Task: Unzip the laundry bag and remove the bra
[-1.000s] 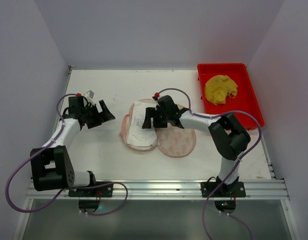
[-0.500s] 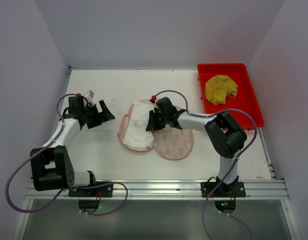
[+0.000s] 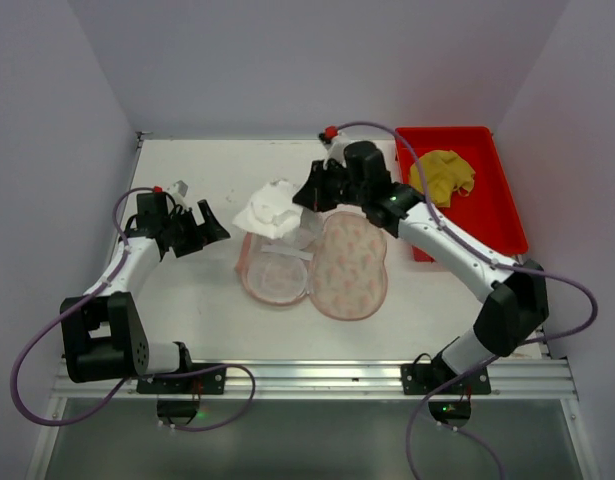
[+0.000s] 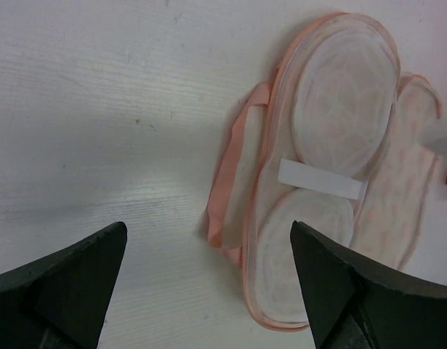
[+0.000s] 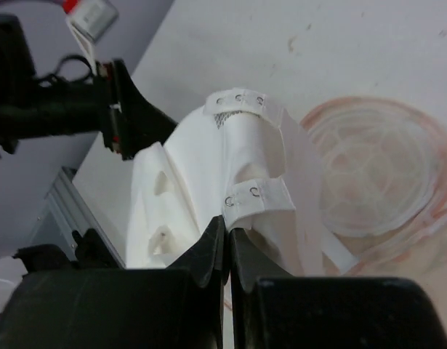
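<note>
At table centre: laundry bag [image 3: 352, 265] lies unzipped and spread flat in two lobes, printed half on the right, whitish lining half on the left, pink edging around both.
Bra: white bra [image 3: 269, 210], bunched, held up over the far-left edge of the bag; hook-and-eye tabs show in the right wrist view; can't tell if a trailing strap touches the bag.
Right gripper [image 5: 224, 231]: fingers pinched together on the bra fabric, arm stretched out over the bag.
Left gripper [image 3: 202, 230]: jaws apart, holding nothing, low over the table left of the bag, well apart from it.
Surface: white table [image 3: 197, 180], matt, faint scuffs and specks in the left wrist view.
Near edge: aluminium rail [image 3: 317, 375] carrying both arm bases.
Far right corner: red tray [image 3: 492, 215] with a crumpled yellow cloth [image 3: 442, 178] inside, toward its far end.
Room: plain pale lilac-grey walls [image 3: 287, 60] close in the table at the back and on both sides.
</note>
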